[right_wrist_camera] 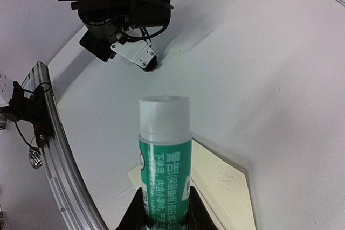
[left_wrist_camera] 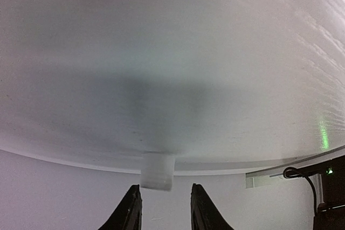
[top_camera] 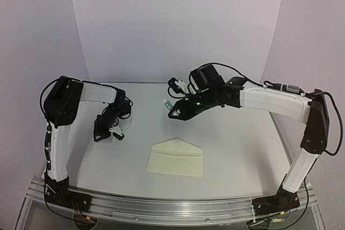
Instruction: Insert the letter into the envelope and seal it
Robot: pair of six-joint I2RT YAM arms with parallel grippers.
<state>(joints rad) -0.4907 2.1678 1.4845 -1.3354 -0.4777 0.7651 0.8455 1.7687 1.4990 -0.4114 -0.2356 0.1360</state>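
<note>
Top view: white table (top_camera: pixel 237 144), pale lilac backdrop (top_camera: pixel 178 20) curving round the back and sides, metal rail (top_camera: pixel 161 204) along the near edge with both arm bases on it. The envelope (top_camera: pixel 175 158) lies flat near the front middle. Its flap looks open and points away from the arms; contents cannot be told. The left gripper (top_camera: pixel 114 134) is down at the table on the left, well apart from the envelope. The right gripper (top_camera: pixel 170 107) hangs above the far middle, clamped on a glue stick (top_camera: pixel 166 102).

Left wrist: fingers (left_wrist_camera: pixel 131 208) parted. A blurred white cap (left_wrist_camera: pixel 158 172), narrower than the gap, sits just past the tips and looks ungripped. Table surface fills the view beyond.

Right wrist: jaws closed on the green-labelled glue stick, white end pointing away. Envelope is on the table beneath it, with the left arm's gripper beyond.
</note>
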